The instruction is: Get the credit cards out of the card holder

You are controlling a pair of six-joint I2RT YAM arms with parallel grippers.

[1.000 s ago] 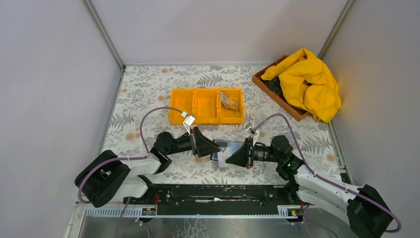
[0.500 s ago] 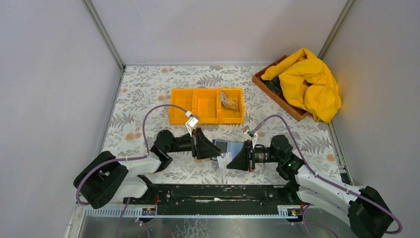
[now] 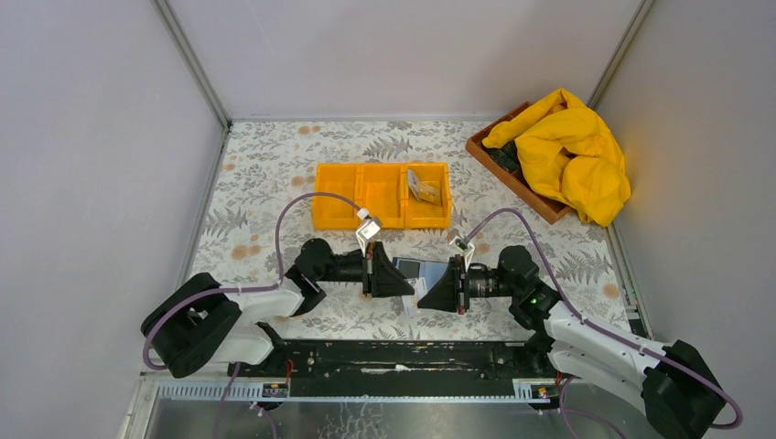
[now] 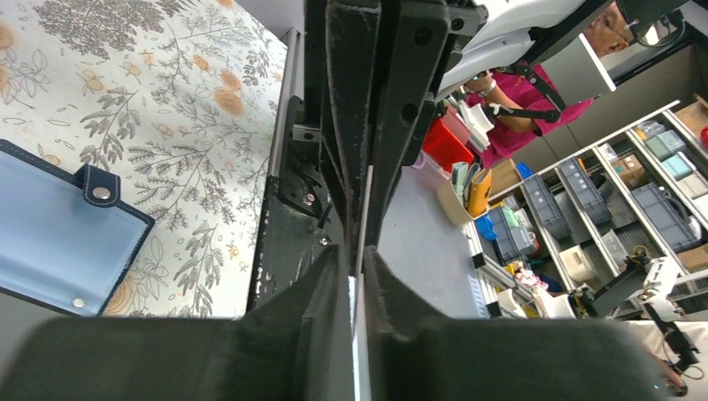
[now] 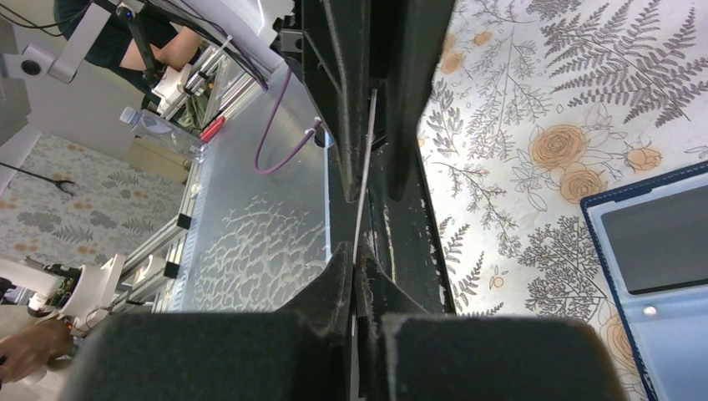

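The card holder (image 3: 430, 271) lies open on the floral table between my two grippers; its blue inside shows in the left wrist view (image 4: 58, 225) and the right wrist view (image 5: 659, 251). A thin pale credit card (image 3: 410, 305) is held edge-on between both grippers, seen as a thin line in both wrist views (image 4: 365, 209) (image 5: 364, 167). My right gripper (image 3: 424, 296) (image 5: 355, 255) is shut on one end. My left gripper (image 3: 403, 283) (image 4: 357, 251) faces it, jaws closing around the other end.
An orange three-compartment tray (image 3: 380, 195) stands behind the grippers, with cards (image 3: 423, 186) in its right compartment. A wooden box (image 3: 485, 151) with a yellow cloth (image 3: 572, 151) sits at the back right. The black arm rail (image 3: 403, 352) runs along the near edge.
My left gripper came right and toward the near edge and met the card in my right gripper. My right gripper stayed put, holding the card beside the holder.
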